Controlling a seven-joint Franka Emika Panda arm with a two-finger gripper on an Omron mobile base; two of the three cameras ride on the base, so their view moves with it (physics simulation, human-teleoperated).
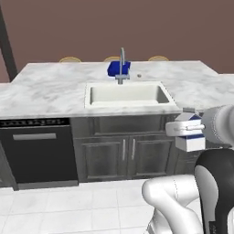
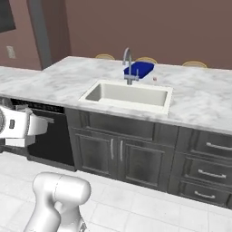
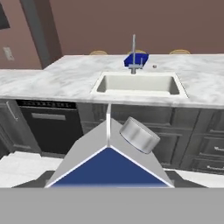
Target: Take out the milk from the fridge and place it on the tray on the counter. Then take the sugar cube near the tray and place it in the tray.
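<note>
Milk, the small white gable-top carton with a dark blue band (image 1: 190, 132), is clamped in the gripper (image 1: 185, 129), short of the marble counter's (image 1: 50, 89) front edge. Looks like mid-carry; next it needs lifting across the sink to the deep-blue rectangular tray (image 1: 119, 68) at the back edge.

glossy white arm (image 1: 171, 201), rounded links; dark joint (image 1: 217, 183)

Veined marble counter (image 1: 50, 89), brushed steel faucet (image 1: 121, 66), smooth matt white sink (image 1: 128, 106), glossy blue tray (image 2: 141, 69).
</note>
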